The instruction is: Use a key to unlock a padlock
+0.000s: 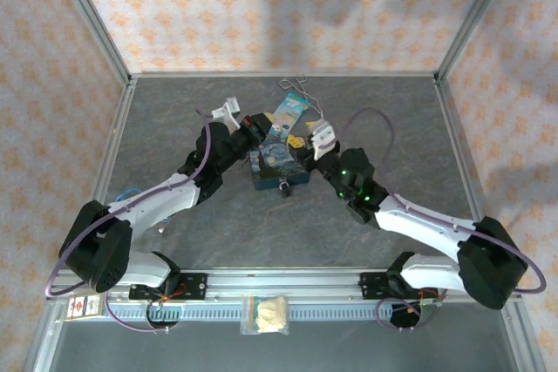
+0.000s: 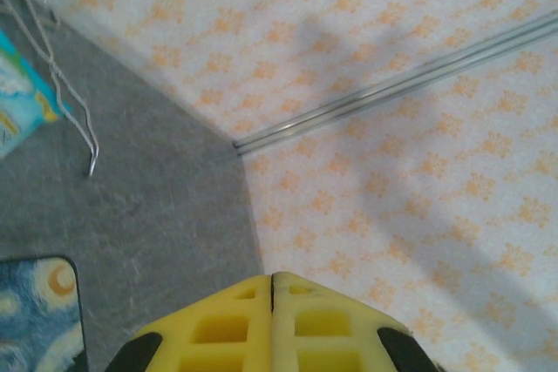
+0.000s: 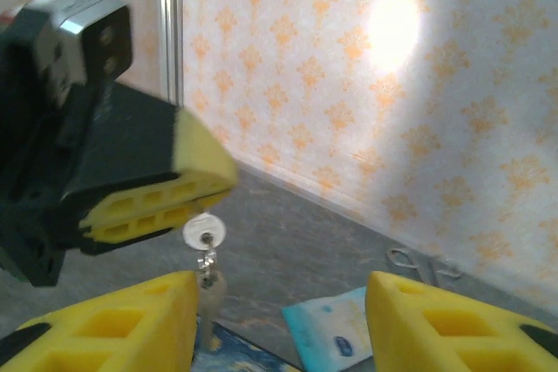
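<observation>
One thin, round-headed silvery key (image 3: 204, 233)

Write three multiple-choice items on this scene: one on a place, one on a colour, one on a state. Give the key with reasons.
1. Where does the card lie?
A. Behind the tin, on its far side
B. In front of the tin, on its near side
C. Under the tin

2. What colour are the claws' fingers?
A. Red
B. Green
C. Yellow

3. What state is the right claw in?
A. Shut on the tin
B. Open
C. Shut on the card

Key
1 A: the top view shows the card past the tin's far edge.
2 C: both wrist views show yellow fingers.
3 B: a wide gap parts its fingers, while the key hangs at the tip of the shut left claw.
</observation>
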Action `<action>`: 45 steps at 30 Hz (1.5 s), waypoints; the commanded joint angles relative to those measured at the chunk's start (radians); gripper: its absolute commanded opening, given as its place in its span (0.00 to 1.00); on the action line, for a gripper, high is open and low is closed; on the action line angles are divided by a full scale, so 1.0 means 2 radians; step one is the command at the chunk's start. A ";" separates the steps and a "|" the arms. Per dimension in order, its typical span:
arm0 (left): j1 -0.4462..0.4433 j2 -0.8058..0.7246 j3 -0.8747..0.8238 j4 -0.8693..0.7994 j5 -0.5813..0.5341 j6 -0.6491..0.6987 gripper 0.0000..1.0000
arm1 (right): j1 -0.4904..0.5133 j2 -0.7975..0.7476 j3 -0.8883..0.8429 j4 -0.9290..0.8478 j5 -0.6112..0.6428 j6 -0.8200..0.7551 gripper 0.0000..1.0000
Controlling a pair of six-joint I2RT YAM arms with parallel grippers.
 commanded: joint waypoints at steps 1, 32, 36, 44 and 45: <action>0.002 -0.025 -0.007 0.040 0.006 0.090 0.00 | -0.023 -0.018 0.030 -0.032 -0.087 0.124 0.53; 0.005 -0.030 -0.079 0.256 0.106 0.121 0.00 | -0.102 0.147 0.055 0.320 -0.422 0.526 0.36; 0.005 -0.032 -0.081 0.254 0.101 0.122 0.00 | -0.103 0.127 0.046 0.294 -0.401 0.500 0.39; 0.005 -0.036 -0.083 0.253 0.097 0.118 0.00 | -0.105 0.104 0.031 0.281 -0.388 0.484 0.42; 0.005 -0.035 -0.083 0.257 0.098 0.115 0.00 | -0.106 0.108 0.032 0.290 -0.393 0.492 0.42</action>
